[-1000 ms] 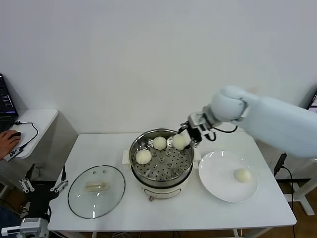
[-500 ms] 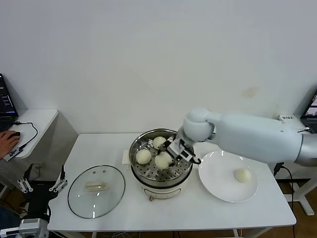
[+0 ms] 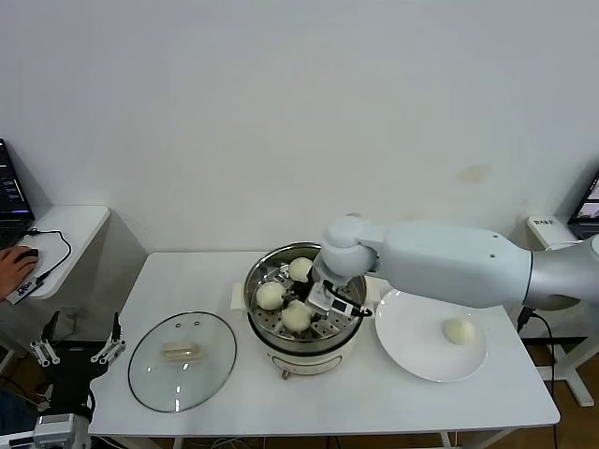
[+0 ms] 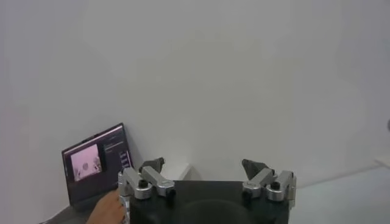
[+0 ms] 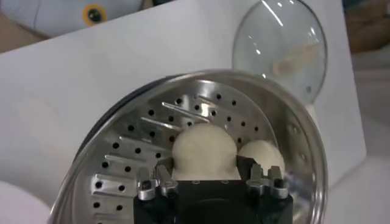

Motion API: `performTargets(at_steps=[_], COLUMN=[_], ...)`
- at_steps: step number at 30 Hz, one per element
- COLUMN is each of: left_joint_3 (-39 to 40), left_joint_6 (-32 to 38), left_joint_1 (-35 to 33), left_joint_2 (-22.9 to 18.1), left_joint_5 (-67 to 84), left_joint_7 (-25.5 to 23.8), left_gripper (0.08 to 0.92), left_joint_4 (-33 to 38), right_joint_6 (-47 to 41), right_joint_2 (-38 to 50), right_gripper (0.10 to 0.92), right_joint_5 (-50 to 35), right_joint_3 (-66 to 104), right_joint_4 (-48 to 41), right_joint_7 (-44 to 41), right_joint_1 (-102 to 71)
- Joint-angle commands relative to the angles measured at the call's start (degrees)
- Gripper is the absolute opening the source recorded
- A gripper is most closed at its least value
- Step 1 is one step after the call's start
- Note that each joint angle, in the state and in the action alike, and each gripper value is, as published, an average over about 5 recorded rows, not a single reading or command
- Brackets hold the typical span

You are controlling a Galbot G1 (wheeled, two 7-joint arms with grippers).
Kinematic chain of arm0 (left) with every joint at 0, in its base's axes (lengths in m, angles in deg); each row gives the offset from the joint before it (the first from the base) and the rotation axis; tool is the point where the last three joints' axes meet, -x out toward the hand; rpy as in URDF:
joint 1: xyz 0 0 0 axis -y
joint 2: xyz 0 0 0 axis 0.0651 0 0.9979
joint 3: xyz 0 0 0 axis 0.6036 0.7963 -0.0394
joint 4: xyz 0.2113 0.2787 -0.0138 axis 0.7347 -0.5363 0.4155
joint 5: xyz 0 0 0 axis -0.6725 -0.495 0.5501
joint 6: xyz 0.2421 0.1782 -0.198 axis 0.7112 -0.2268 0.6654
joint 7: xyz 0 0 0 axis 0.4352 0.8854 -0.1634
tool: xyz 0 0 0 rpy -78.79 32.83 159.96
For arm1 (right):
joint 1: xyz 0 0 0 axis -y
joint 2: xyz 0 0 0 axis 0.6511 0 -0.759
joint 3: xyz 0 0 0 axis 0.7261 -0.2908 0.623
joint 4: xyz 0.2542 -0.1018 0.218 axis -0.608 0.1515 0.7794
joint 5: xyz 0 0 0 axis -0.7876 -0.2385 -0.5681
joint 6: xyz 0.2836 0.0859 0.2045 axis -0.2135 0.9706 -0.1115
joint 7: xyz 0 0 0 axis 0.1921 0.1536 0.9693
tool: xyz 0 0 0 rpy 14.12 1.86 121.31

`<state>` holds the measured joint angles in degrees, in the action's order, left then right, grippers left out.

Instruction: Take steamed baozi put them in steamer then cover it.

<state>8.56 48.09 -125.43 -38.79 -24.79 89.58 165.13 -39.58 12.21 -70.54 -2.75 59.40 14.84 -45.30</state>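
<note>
Stainless-steel steamer [image 3: 348,323], one, on a white base at mid-worktop [image 3: 187,281]; its perforated tray carries the right pincer [image 5: 205,173], lowered inside the pot and closed on one steamed baozi [image 5: 203,148], held just above or on the tray, which of the two cannot be told. Steamed baozi, four in all: the held one; two more loose on the tray just beyond the pincer [image 3: 271,295] [image 3: 300,269]; one on the white plate [image 3: 412,351], beside the steamer on the pincer's outer side [image 3: 458,330]. Step in hand, by judgement: placing the third bun. Next move calls for the pincer to part, lift clear of the rim and fetch the plate's bun. Cover [image 3: 182,360], one, clear glass, flat on the worktop across the steamer from the pincer, unused. Left pincer [image 4: 207,176], one, parked high off the worktop's edge, spread wide, empty.
</note>
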Motion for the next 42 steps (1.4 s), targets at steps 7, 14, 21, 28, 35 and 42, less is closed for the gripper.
performTargets(at_steps=[7,14,21,28,35,42], left_joint_3=[0.0,0.1,0.0,0.3,1.2,2.2], left_joint_6=[0.2,0.1,0.1,-0.1,0.0,0.1], left_joint_1=[-0.1,-0.1,0.1,0.7,1.2,1.9], left_joint_2=[-0.1,-0.1,0.4,1.3,2.4,3.8], left_joint_5=[0.1,0.0,0.0,-0.4,-0.5,-0.4], left_joint_7=[0.0,-0.1,-0.1,-0.4,-0.6,-0.7], left_gripper=[0.823,0.823,0.823,0.823,0.823,0.823], left_joint_4=[-0.3,0.1,0.3,0.1,-0.5,-1.5], right_joint_6=[3.9,4.3,2.5,-11.7,-26.9,-34.3], right_joint_2=[-1.1,-0.2,5.0,13.7,25.7,36.0], right_gripper=[0.649,0.781,0.822,0.823,0.823,0.823], right_joint_5=[2.1,1.5,-0.1,-9.0,-16.4,-17.8], right_joint_3=[-1.4,-0.3,5.1,10.4,14.6,23.9], right_joint_4=[0.3,0.6,1.3,2.9,3.6,5.0], right_joint_7=[-1.3,0.0,-0.2,-1.9,-2.7,0.1], right_joint_1=[0.3,0.8,1.8,1.5,-1.5,-13.4])
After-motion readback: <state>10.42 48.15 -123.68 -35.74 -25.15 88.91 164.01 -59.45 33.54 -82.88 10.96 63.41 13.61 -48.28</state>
